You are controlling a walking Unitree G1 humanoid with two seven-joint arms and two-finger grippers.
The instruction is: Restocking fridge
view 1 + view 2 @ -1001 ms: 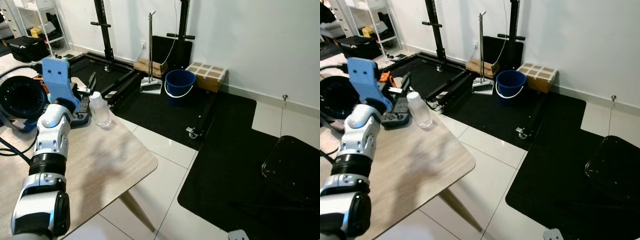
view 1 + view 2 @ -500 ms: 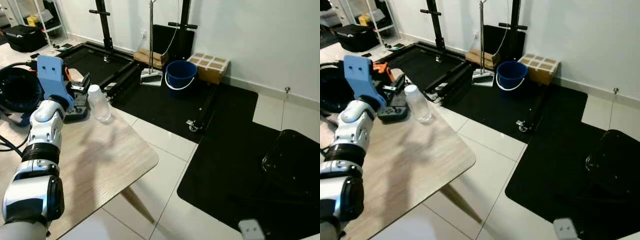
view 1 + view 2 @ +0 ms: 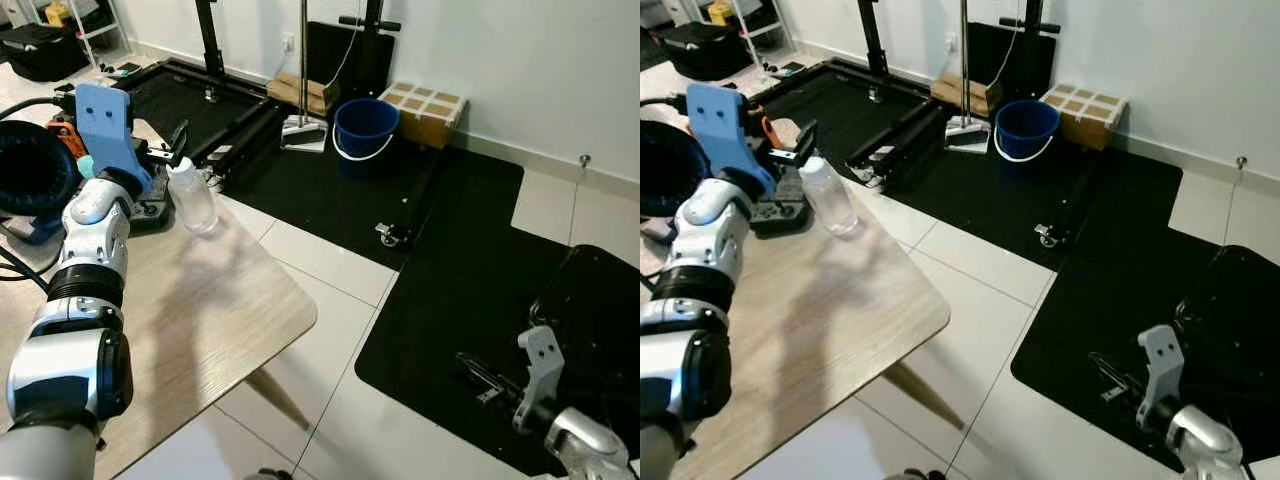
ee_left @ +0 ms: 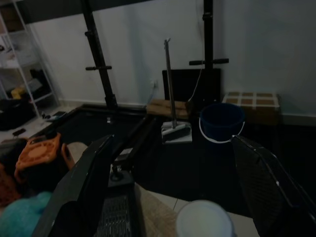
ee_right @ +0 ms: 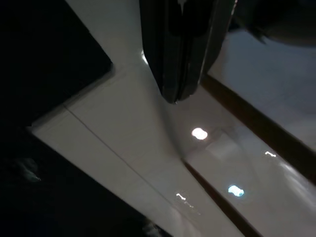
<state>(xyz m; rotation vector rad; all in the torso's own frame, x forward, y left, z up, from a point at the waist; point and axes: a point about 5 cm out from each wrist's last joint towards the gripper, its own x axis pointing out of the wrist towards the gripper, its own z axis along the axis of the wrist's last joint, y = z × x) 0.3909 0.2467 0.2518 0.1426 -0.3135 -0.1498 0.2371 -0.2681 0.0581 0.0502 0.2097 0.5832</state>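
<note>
A clear plastic bottle (image 3: 192, 196) with a white cap stands upright near the far edge of the wooden table (image 3: 230, 310). My left gripper (image 3: 172, 150), under its blue wrist mount, is open just behind the bottle's top. In the left wrist view its two black fingers (image 4: 94, 182) spread wide, and the bottle's white cap (image 4: 205, 219) sits low between them, untouched. My right gripper (image 3: 478, 372) hangs low over the black floor mat at the lower right. Its fingers (image 5: 180, 49) are pressed together with nothing in them.
A black controller (image 3: 150, 210) and a black round object (image 3: 30, 175) lie on the table's left. On the floor beyond are a blue bucket (image 3: 362, 125), a cardboard box (image 3: 425, 105), a dustpan (image 3: 303, 140) and a black rack frame (image 3: 240, 150). A black seat (image 3: 600, 310) stands at right.
The camera has shifted. My left gripper has stayed close to the bottle, its fingers still by the cap. My right arm has risen into view at the lower right.
</note>
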